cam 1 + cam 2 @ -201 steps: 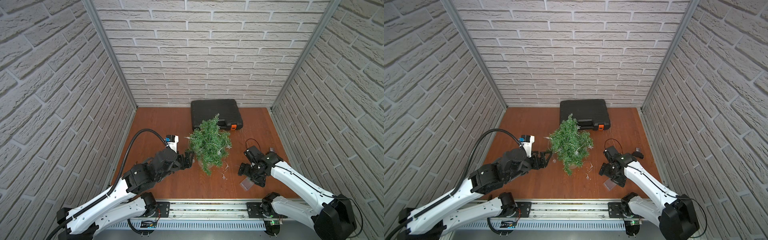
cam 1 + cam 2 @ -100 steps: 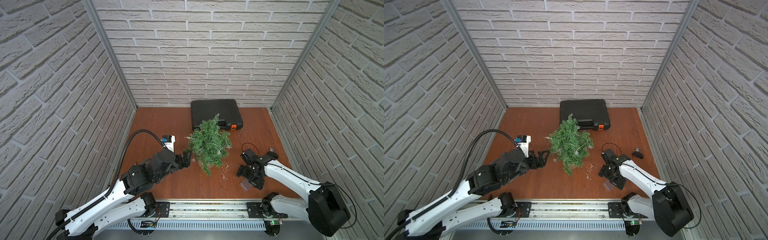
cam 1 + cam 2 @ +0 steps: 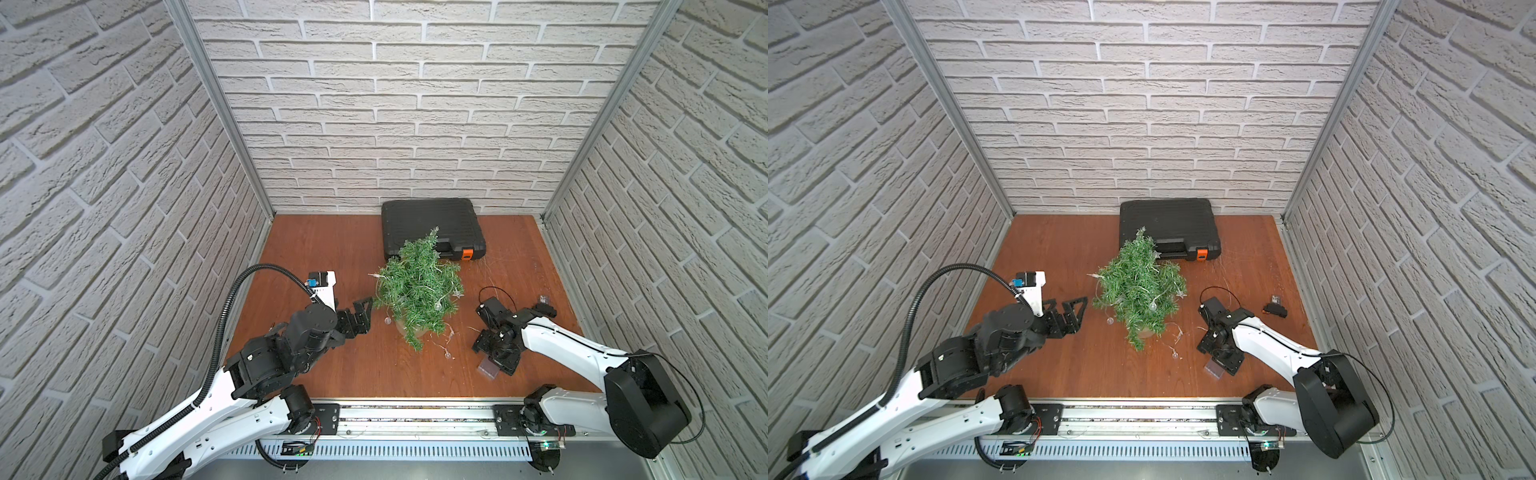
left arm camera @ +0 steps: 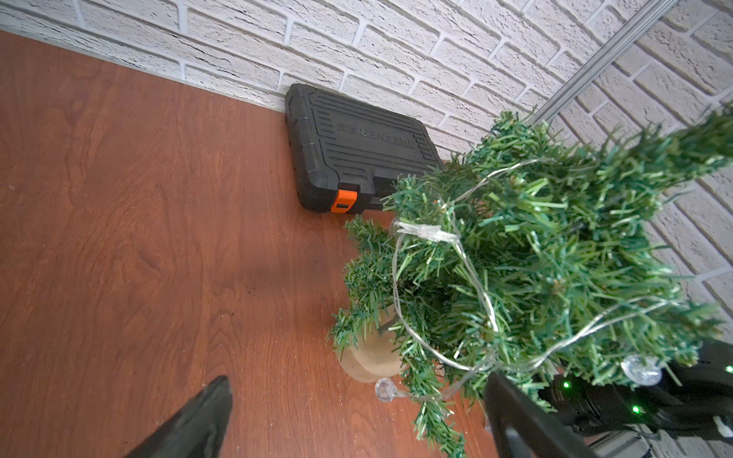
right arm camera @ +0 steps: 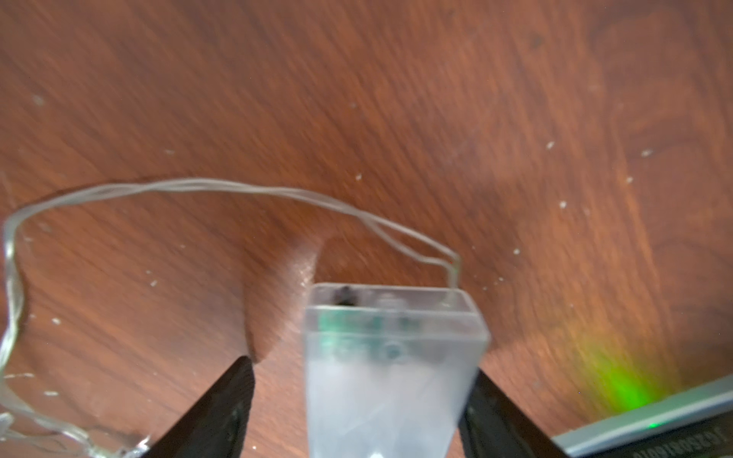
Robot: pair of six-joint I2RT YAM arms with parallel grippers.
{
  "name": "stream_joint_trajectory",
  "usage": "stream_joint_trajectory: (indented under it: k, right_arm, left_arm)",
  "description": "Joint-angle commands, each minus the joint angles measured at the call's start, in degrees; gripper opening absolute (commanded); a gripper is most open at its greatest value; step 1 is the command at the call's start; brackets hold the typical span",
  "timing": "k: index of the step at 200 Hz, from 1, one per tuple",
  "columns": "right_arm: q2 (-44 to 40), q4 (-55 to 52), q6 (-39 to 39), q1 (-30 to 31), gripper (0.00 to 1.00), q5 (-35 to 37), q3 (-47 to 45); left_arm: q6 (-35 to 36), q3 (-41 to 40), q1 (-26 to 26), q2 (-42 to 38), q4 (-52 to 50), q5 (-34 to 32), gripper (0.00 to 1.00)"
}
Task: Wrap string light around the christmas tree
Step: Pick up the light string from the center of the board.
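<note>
The christmas tree (image 3: 417,282) (image 3: 1138,286) stands mid-table in a beige pot (image 4: 371,363). The string light (image 4: 426,232) loops over its branches, and its wire (image 5: 238,186) trails across the table to a clear box (image 3: 487,369) (image 3: 1213,370) (image 5: 392,357). My right gripper (image 3: 496,358) (image 3: 1223,358) (image 5: 363,366) is down over that box with a jaw on each side. One finger touches the box and the other stands a little off it. Left of the tree, my left gripper (image 3: 361,309) (image 3: 1075,307) (image 4: 359,382) is open wide and holds nothing, with a hanging bulb (image 4: 382,390) just ahead of it.
A black tool case (image 3: 432,226) (image 3: 1167,226) (image 4: 357,150) lies against the back wall behind the tree. A small black object (image 3: 1276,309) sits near the right wall. Brick walls enclose three sides, and a metal rail (image 3: 415,415) runs along the front edge.
My right gripper has come down toward the front over the clear box and its jaws have narrowed around it. The left gripper has drawn back slightly from the tree and opened fully.
</note>
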Motion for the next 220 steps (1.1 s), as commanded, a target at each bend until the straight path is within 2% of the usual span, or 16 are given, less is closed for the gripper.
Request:
stream_joint_trajectory:
  k: [1, 14, 35, 50, 74, 102, 149, 169, 190, 220]
  right_arm:
    - [-0.51, 1.65, 1.74, 0.51, 0.72, 1.43, 0.50]
    - [0.27, 2.03, 1.73, 0.51, 0.73, 1.31, 0.46]
    - [0.89, 3.56, 2.12, 0.51, 0.79, 1.11, -0.41]
    - [1.15, 4.66, 2.48, 0.65, 0.79, 0.79, -1.10]
    - [1.76, 4.85, 3.05, 1.20, 0.72, 1.35, -1.50]
    - [1.79, 5.56, 3.11, 1.31, 0.57, 2.22, -1.93]
    - [1.11, 3.36, 0.15, 1.33, 0.54, 4.28, 0.47]
    - [-2.35, 1.26, -2.32, 1.35, 0.52, 5.51, 2.52]
    - [-7.84, -1.21, -6.08, 1.37, 0.42, 6.26, 5.25]
    - [-14.66, -7.91, -11.89, 1.33, 0.42, 10.77, 11.74]
  left_arm:
    - [-0.32, 0.76, -0.27, 0.11, -0.16, -0.92, 0.98]
    - [-0.12, 1.37, -0.26, 0.33, -0.05, -0.92, 0.98]
    - [0.30, 2.41, -0.26, 0.86, -0.12, -0.92, 0.98]
    - [0.29, 2.84, -0.27, 1.22, 0.09, -0.38, 0.98]
    - [-0.30, 3.38, -0.27, 1.90, -0.26, 0.13, 0.98]
    - [-0.75, 3.38, -0.27, 2.06, 0.04, 0.48, 0.98]
    - [-0.64, 4.22, -0.28, 2.45, -0.21, 1.19, 0.98]
    - [0.30, 5.19, -0.27, 2.45, -0.52, 1.69, 0.98]
    - [1.45, 6.14, -0.27, 2.84, 0.11, 3.59, 0.97]
    - [3.91, 7.23, -0.50, 3.33, 2.84, 7.91, 0.96]
